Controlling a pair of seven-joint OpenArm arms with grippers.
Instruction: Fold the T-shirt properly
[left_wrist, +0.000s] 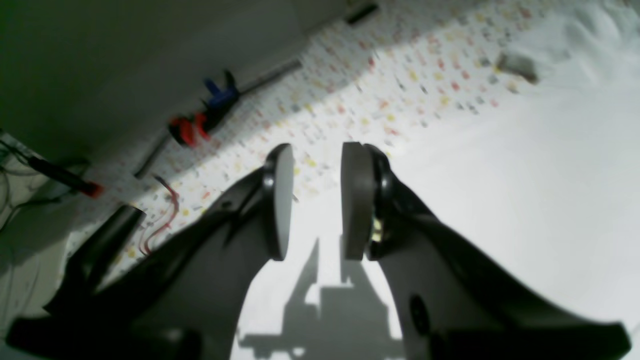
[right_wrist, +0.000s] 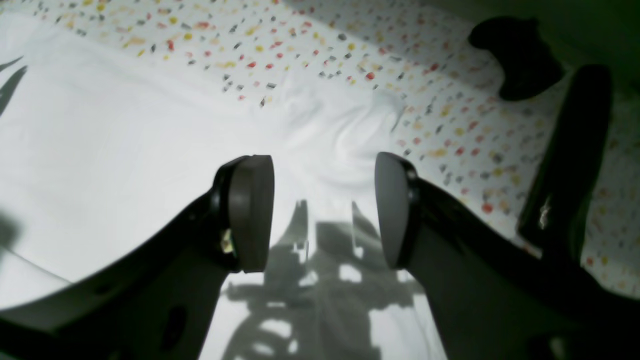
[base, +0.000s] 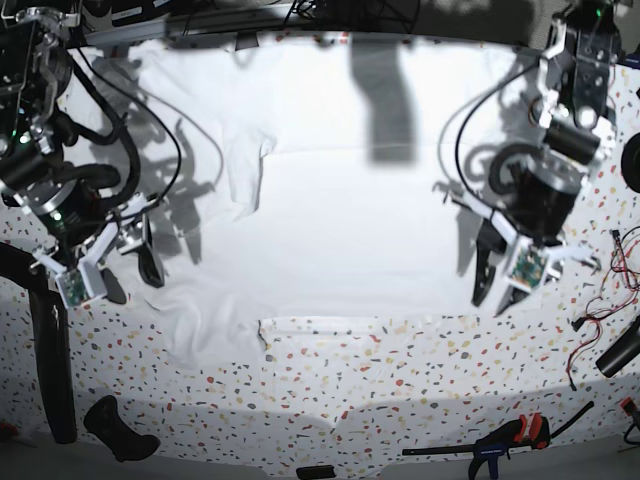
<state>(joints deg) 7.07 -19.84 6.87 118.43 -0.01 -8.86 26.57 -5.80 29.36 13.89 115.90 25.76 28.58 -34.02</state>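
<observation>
The speckled table (base: 400, 380) is being covered from its centre toward 12 o'clock by the white T-shirt (base: 340, 230). The right gripper (right_wrist: 324, 210) is being held open and empty at 9 o'clock, the left gripper (left_wrist: 316, 200) parted and empty at 3 o'clock. A bar clamp (base: 505, 437) is lying at 5 o'clock.

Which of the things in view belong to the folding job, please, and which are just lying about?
Job:
- T-shirt, white, spread on the speckled table
- left gripper, open, empty
- right gripper, open, empty

Lying about:
- blue and red clamp near the table's front edge
- red wires at the side
- small black object at the front corner
</observation>
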